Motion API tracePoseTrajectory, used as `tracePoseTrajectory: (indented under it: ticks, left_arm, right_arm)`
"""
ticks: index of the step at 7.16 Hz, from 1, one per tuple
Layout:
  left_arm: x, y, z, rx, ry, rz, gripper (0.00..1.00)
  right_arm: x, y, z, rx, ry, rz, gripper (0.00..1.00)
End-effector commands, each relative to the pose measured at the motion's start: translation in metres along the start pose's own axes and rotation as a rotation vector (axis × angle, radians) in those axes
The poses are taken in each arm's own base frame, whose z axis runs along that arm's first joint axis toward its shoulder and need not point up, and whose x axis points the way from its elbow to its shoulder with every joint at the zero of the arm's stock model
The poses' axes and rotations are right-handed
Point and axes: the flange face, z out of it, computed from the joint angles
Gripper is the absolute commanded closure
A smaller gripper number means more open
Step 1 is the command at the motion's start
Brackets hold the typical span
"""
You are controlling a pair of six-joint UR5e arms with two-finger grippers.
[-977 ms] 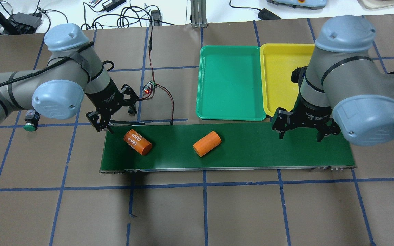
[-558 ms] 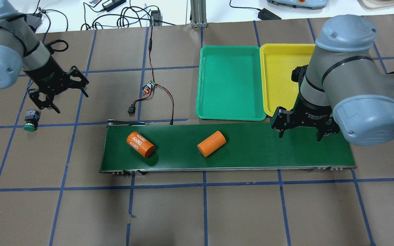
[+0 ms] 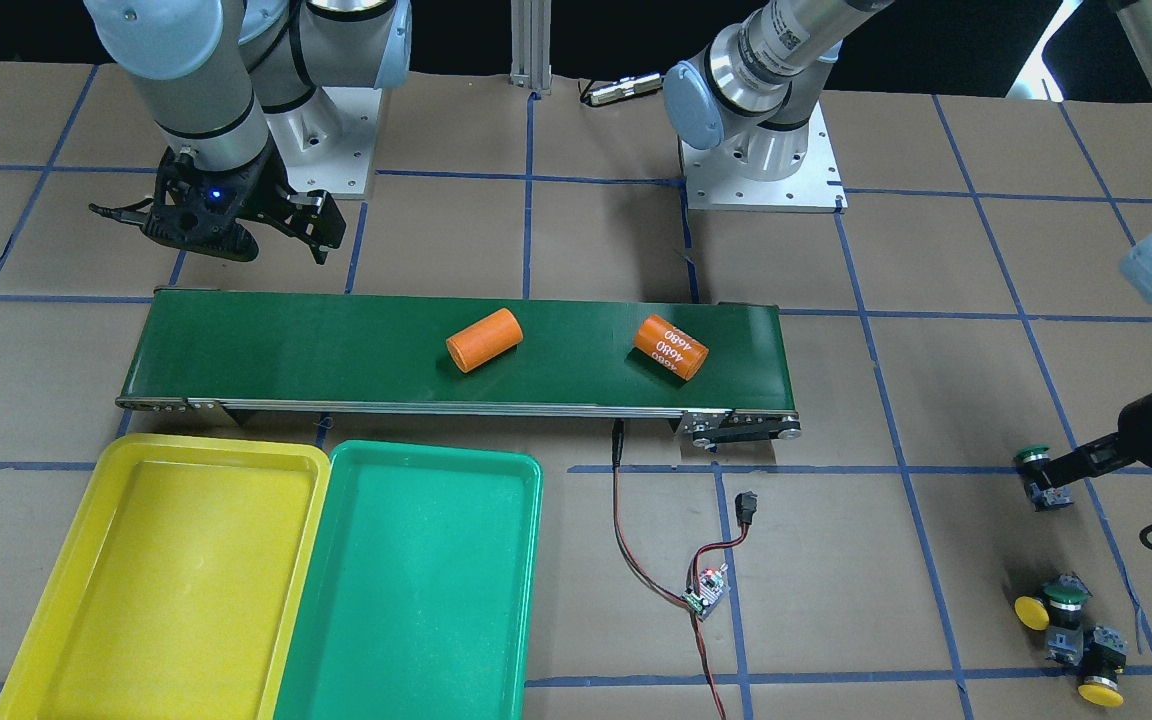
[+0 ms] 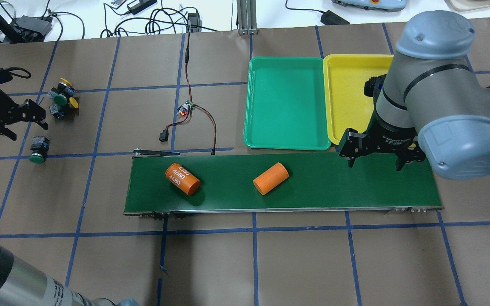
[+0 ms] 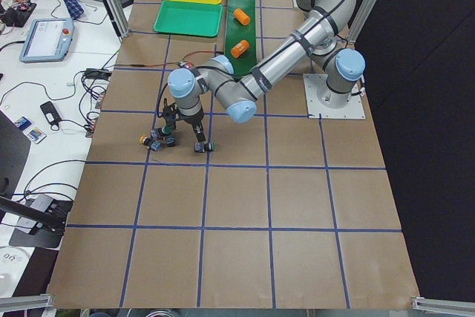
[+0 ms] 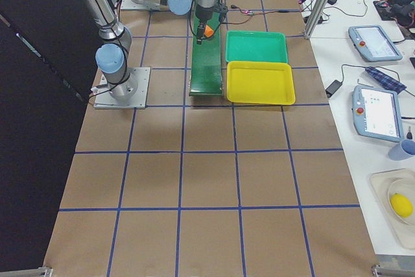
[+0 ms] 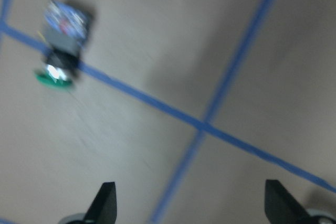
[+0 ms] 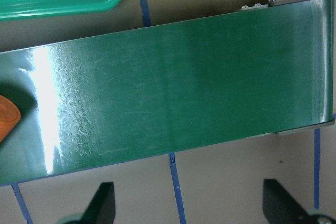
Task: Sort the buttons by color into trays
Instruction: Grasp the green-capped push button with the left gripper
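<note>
A lone green button (image 4: 37,149) lies on its side at the table's far left; it also shows in the left wrist view (image 7: 60,40). Two yellow buttons and one green button sit in a cluster (image 4: 62,98) behind it. My left gripper (image 4: 28,131) is open and empty, between the cluster and the lone button, just behind the latter. The teal-green tray (image 4: 285,104) and the yellow tray (image 4: 347,93) stand side by side behind the belt, both empty as far as visible. My right gripper (image 4: 374,165) is open and empty over the belt's right end.
A long dark green conveyor belt (image 4: 326,187) carries two orange cylinders, one labelled 4680 (image 4: 182,179) and one plain (image 4: 270,178). A small circuit board with red and black wires (image 4: 185,108) lies behind the belt's left end.
My left arm has swung from the belt's left end out to the far left, beside the buttons, uncovering the cluster. Both orange cylinders have drifted right on the belt. The right gripper has barely moved.
</note>
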Motion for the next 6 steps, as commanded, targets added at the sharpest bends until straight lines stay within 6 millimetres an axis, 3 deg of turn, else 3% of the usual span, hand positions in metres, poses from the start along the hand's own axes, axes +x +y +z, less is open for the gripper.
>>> tracePoseTrajectory:
  ticks: [1,2,3,4,5,6]
  left_arm:
    - [-0.013,-0.011,0.045,-0.029,-0.05,0.13,0.0]
    - [-0.011,-0.009,0.054,-0.043,-0.048,0.141,0.0]
    - [-0.013,-0.009,0.058,-0.043,-0.045,0.211,0.24]
    - [-0.009,-0.012,0.061,-0.034,-0.054,0.242,0.7]
    - [-0.006,-0.01,0.055,-0.034,-0.056,0.244,1.0]
    - [-0.001,-0.002,0.048,-0.039,-0.054,0.242,1.0]
  right_arm:
    - [0.003,0.006,-0.026,0.068,0.002,0.01,0.0]
    - [0.003,0.009,-0.025,0.06,0.001,-0.001,0.0]
    - [0.003,0.011,-0.024,0.058,0.0,-0.001,0.0]
    - [0.003,0.011,-0.024,0.055,0.001,0.0,0.0]
    - [0.003,0.012,-0.025,0.057,0.0,0.003,0.0]
    - [0.004,0.013,-0.023,0.054,0.001,0.003,0.0]
